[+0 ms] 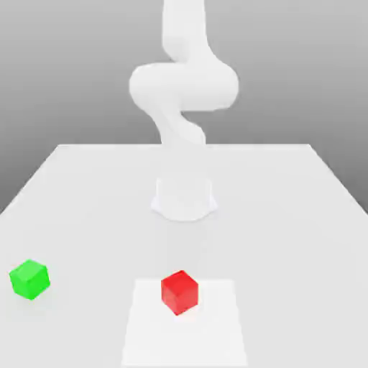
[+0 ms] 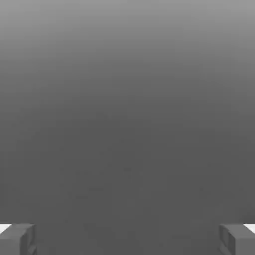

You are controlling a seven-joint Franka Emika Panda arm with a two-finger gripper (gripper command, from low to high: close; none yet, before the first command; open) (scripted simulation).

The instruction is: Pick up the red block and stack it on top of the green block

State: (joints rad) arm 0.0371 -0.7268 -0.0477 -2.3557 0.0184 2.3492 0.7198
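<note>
Red block sits apart from the green block (bare table between), tool released.

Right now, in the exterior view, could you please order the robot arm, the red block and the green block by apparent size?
1. The robot arm, by far the largest.
2. The red block and the green block look about alike; the red may appear slightly bigger only because it sits nearer the camera, so I would not rank them.
</note>
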